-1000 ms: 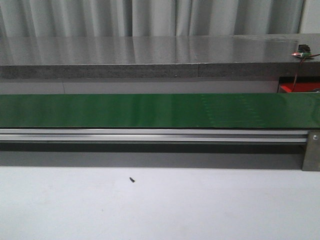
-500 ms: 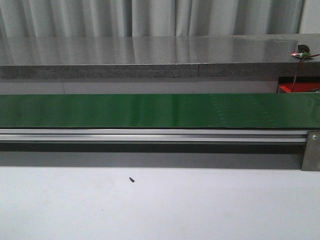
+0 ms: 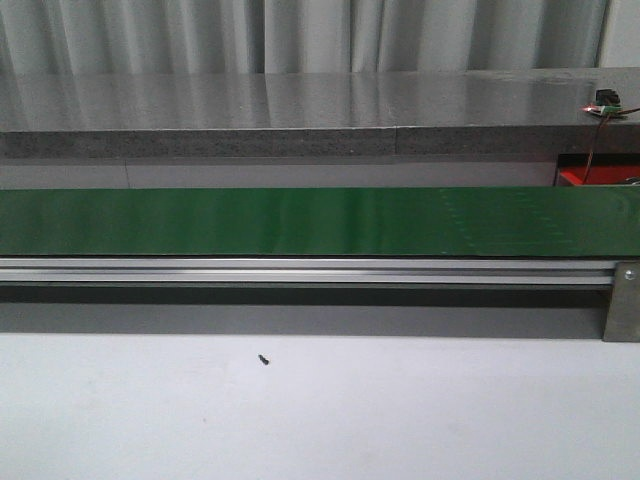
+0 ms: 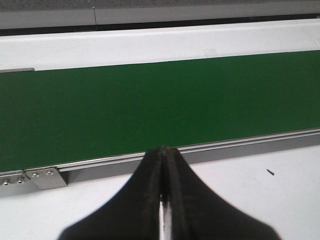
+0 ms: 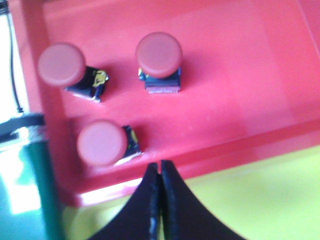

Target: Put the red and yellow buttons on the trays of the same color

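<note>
buttons: three red buttons (image 5: 158, 53), round caps on dark bases, sitting in the red tray (image 5: 240, 80)
writing: none readable
left fingers (image 4: 164, 161): clenched, empty
right fingers (image 5: 159, 172): clenched, empty

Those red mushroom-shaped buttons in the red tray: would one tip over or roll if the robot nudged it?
Probably tip. Each red mushroom-capped button carries a wide round cap on a smaller dark square base, so it looks top-heavy. Once over, it might roll a little on the rounded cap, though the red plastic tray has a raised rim that would likely stop it. It seems rigid, not floppy.
</note>
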Tool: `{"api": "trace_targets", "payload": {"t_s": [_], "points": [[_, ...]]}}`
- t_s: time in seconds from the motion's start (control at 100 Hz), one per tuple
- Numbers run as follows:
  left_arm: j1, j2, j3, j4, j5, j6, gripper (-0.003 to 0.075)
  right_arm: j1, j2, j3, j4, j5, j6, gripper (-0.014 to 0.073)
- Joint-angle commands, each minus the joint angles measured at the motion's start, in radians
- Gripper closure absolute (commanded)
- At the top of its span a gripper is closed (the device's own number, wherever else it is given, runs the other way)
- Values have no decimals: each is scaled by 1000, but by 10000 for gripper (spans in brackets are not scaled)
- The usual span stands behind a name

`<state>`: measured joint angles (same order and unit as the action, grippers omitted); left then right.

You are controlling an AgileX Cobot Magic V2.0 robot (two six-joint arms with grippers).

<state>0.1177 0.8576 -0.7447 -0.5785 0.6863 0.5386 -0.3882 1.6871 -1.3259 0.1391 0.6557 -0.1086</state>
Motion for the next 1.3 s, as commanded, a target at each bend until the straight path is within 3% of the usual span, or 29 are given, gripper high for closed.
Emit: {"api": "trace_targets", "payload": {"t_s": [0.0, 0.31, 0.74, 1.29], "points": [[-5, -10, -26, -39, -51, 3, 740, 26, -135, 50, -3, -94, -15, 717], [-5, -10, -26, -39, -49, 3, 740, 150, -400, 295, -3, -264, -21, 717], [-5, -10, -26, -42, -56, 3, 740, 325, -625, 480, -3, -272, -21, 717], [-5, -10, -26, -98, -134, -5, 740, 345, -940, 719, -2, -274, -20, 717]]}}
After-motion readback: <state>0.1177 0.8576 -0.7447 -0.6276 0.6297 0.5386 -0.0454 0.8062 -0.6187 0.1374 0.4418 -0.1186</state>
